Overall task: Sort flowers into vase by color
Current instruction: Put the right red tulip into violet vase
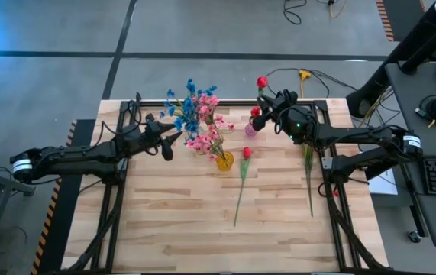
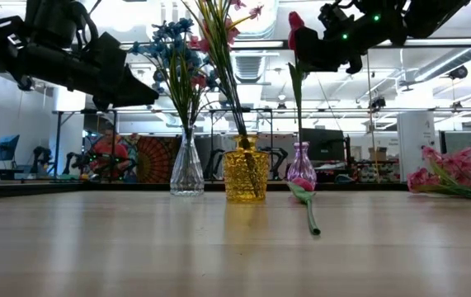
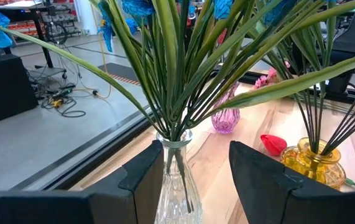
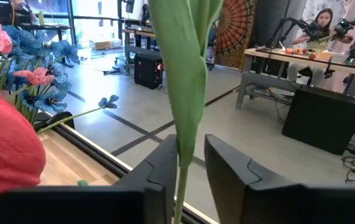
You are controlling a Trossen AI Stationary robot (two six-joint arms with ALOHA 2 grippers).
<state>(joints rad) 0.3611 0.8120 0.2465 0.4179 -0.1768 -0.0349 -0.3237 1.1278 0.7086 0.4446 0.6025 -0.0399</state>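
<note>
Three vases stand in a row: a clear one (image 2: pixel 187 169) with blue flowers (image 1: pixel 185 107), a yellow one (image 2: pixel 246 175) with pink sprays (image 1: pixel 206 137), and a purple one (image 2: pixel 301 169). A red tulip (image 2: pixel 295 25) stands in the purple vase, its bud leaning toward the far edge (image 1: pixel 262 82). My right gripper (image 4: pixel 191 171) is high on its stem, fingers a narrow gap apart. A second red bud (image 1: pixel 256 112) sits beside that gripper. My left gripper (image 3: pixel 196 177) is open, its fingers short of the clear vase, not touching it. My right gripper has the tulip's green stem (image 4: pixel 181 177) between its fingers, just below a long leaf. The stem lies against the inner face of one finger (image 4: pixel 163 171), and a gap shows to the other finger. The fingers come level from the table's right. The stem's lower end stands in the purple vase (image 2: pixel 301 157).
A red tulip (image 1: pixel 242 179) lies loose on the boards right of the yellow vase, its stem pointing toward the near edge. A pink flower (image 1: pixel 308 172) lies near the right edge. The near half of the table (image 1: pixel 179 229) is bare wood. People sit beyond the table.
</note>
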